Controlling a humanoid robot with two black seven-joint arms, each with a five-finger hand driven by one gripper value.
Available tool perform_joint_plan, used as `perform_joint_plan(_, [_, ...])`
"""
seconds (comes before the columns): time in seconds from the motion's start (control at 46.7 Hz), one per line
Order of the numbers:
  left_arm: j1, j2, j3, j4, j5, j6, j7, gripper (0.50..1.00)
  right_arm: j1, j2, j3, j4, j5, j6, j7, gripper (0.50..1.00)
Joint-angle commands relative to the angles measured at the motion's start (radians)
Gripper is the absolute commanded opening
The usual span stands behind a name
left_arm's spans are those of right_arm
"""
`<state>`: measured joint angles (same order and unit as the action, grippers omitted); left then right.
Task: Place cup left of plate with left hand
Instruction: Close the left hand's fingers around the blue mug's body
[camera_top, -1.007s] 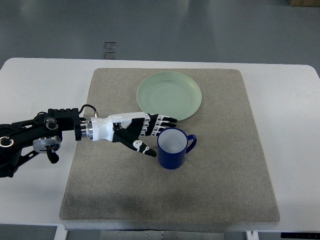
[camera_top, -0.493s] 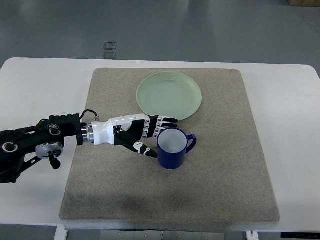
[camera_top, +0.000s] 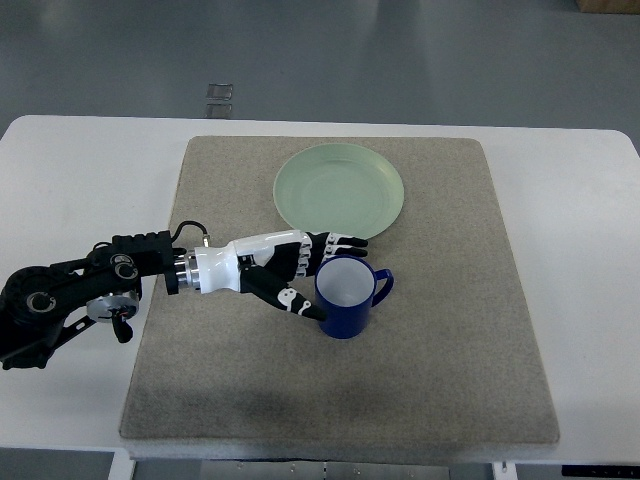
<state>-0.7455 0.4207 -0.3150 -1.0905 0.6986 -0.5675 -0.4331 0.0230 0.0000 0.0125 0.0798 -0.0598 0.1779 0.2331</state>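
Note:
A blue cup (camera_top: 348, 297) with a white inside stands upright on the grey mat (camera_top: 430, 340), its handle pointing right. A pale green plate (camera_top: 339, 192) lies behind it near the mat's far edge. My left hand (camera_top: 318, 277) reaches in from the left and is open around the cup's left side. Its fingers (camera_top: 338, 245) stretch along the far rim and the thumb lies at the near left wall. The hand looks to be touching the cup without closing on it.
The mat lies on a white table (camera_top: 70, 180). My left forearm (camera_top: 120, 280) crosses the mat's left edge. A small dark marker (camera_top: 219, 97) sits on the floor beyond the table.
My left hand has slid to the right, and its fingers and thumb now bracket the cup's left side. The cup and plate have not moved.

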Motion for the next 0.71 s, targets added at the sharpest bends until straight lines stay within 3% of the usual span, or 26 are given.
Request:
perform_joint_plan(0.0, [0.003, -0.002, 0.001, 0.001, 0.001, 0.000, 0.000, 0.990, 0.000, 0.000, 0.000, 0.000, 0.000, 0.000, 0.000, 0.932])
perform_joint_plan(0.685, [0.005, -0.089, 0.004, 0.066, 0.007, 0.038, 0.002, 0.990, 0.000, 0.000, 0.000, 0.000, 0.000, 0.000, 0.000, 0.932])
